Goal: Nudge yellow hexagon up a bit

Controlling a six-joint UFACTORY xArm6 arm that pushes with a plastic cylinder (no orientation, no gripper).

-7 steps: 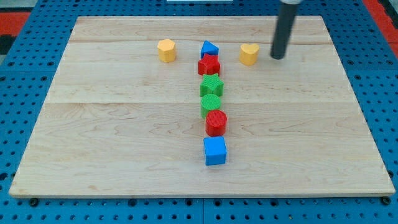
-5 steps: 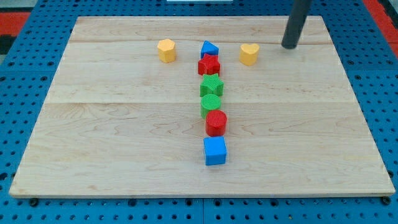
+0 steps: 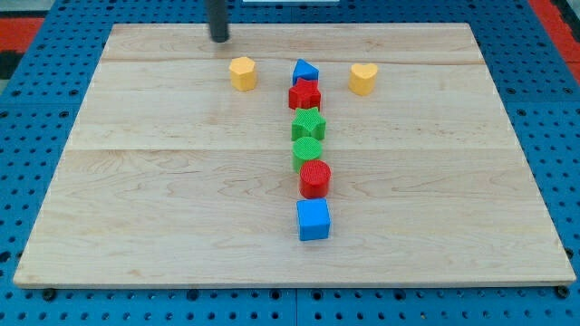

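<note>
Looks like a robotics lab test setup: I'm working over a pale wooden board of glued planks, laid on a blue perforated bench with a regular grid of holes, red panels at the view's top corners. Small coloured toy blocks, e.g. a blue cube and a yellow heart, sit laid out on it like an experiment. No household or shop items in view.
</note>
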